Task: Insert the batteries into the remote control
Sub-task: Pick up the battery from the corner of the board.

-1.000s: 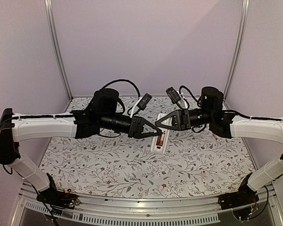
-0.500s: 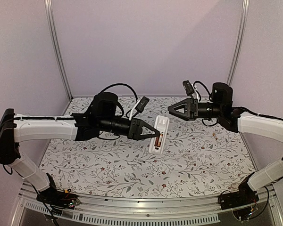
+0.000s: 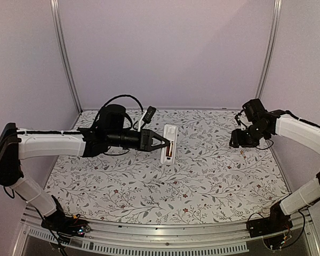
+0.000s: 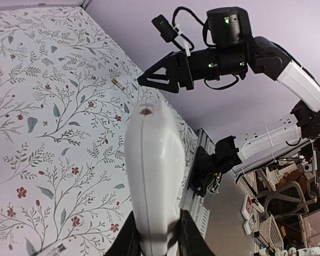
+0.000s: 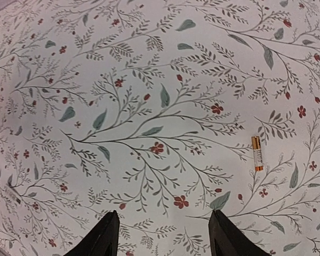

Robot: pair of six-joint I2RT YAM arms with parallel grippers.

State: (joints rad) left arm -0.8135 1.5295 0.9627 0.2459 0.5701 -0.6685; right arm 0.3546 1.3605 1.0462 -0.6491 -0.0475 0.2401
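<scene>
Two batteries in play, and no single camera is catching both of them properly.

From overhead, the left gripper (image 3: 161, 143) is pinching the remote (image 3: 168, 142) and holding it up off the flowered cloth (image 3: 122, 181) around the middle of the table. The recess side is facing the ceiling. The seated battery (image 3: 169, 152) is showing as a dark reddish strip in the nearer part of that recess. That's the only view showing it.

The left wrist camera is looking along a plain white edge of the remote (image 4: 152, 170) instead, with a seam running down it and no recess showing. Its dark fingers (image 4: 129, 241) are pressing in on both sides at the bottom of the picture. It's also picking up the loose battery (image 4: 117, 82), lying on the cloth past the remote's far end.

The right gripper (image 3: 239, 140) is hanging over the right side of the table, pointing down. From overhead it's just a dark lump, so I can't tell there how far open it is. The right wrist camera is settling that. The right gripper (image 5: 162, 234) is standing wide open with nothing between its fingertips (image 5: 104, 234). The loose battery (image 5: 257, 153) is lying flat on the cloth, gold end away from the fingers. It's sitting up and to the right of them in that picture, clear of both.
</scene>
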